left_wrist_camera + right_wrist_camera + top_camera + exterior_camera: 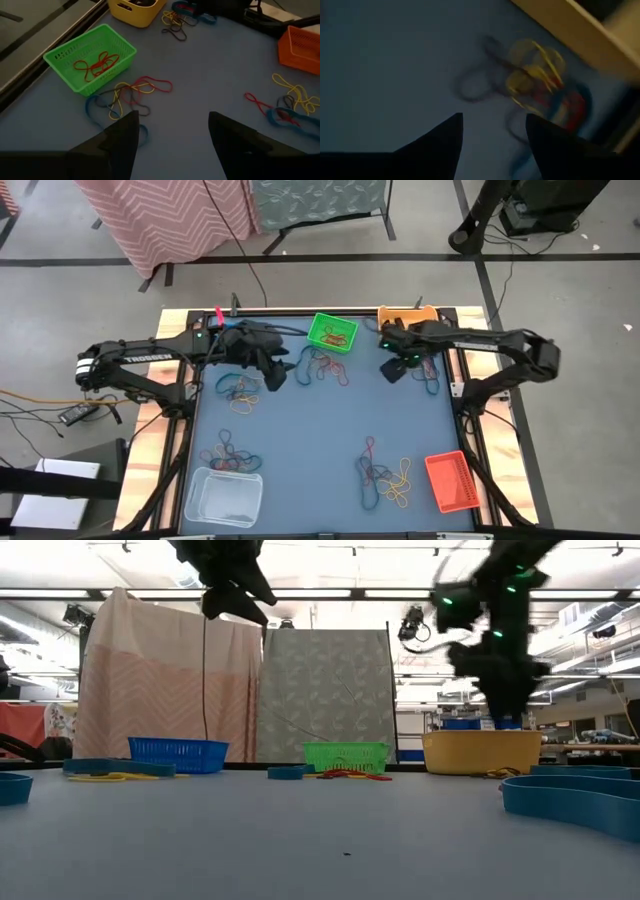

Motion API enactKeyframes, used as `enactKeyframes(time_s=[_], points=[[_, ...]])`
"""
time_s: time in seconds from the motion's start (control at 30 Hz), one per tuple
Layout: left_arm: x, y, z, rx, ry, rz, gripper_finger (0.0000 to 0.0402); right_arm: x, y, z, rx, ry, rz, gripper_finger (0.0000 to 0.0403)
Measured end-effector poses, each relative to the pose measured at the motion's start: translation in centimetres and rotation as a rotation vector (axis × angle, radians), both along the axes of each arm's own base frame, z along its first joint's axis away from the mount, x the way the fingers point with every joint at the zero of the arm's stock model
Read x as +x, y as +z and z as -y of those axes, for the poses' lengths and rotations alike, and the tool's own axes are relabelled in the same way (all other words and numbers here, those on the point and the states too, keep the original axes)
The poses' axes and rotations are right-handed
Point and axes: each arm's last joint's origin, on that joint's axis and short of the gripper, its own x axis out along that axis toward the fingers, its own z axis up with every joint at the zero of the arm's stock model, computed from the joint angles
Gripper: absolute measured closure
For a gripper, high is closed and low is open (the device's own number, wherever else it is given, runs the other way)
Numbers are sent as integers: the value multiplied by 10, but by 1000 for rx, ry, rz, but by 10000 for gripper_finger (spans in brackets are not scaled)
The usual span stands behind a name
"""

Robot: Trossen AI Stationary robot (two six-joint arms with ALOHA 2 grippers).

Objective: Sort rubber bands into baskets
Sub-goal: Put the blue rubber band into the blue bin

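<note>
Looks like the step in hand is the right gripper (393,369) going for a pick out of the tangle of rubber bands (424,370) in the upper right of the high view, just below the yellow-orange basket (403,314). Its fingers are spread with nothing between them, and in the right wrist view the yellow, red and blue loops (540,85) sit just ahead of the tips, slightly off to the upper right of that frame, so it isn't over them yet. If I were driving, I'd shift so one loop lies between the fingers, come straight down to the mat, and pinch a single strand at the edge of the pile instead of the knotted middle, otherwise you'll probably drag the whole clump up. The left gripper (272,378) hangs in the upper left-centre, also open and empty, with a mixed bunch (131,96) just ahead of its fingers, beside the green basket (333,332) that already has red bands in it. More piles lie at lower left by the clear basket (223,497) and at lower centre-right next to the red-orange basket (451,481), so I'd say the sorting's only just got going.
</note>
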Motion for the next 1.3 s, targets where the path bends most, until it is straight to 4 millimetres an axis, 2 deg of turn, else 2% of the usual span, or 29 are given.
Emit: enactKeyframes(time_s=[0.17, 0.23, 0.37, 0.7, 1.0, 1.3], points=[[0, 0, 0, 11, -9, -3, 161, -45, -10, 8, -15, -313, 19, 178], [0, 0, 0, 26, -21, -7, 161, -54, -12, 12, -30, -402, 27, 181], [0, 0, 0, 31, -25, -9, 161, -63, -18, 18, -57, -472, -32, 203], [0, 0, 0, 28, -29, -9, 161, -54, -39, 24, 57, -420, -115, 284], [0, 0, 0, 25, -29, -9, 161, -44, -62, 31, 152, -353, -179, 292], [0, 0, 0, 24, -29, -9, 161, -42, -75, 34, 178, -319, -250, 299]])
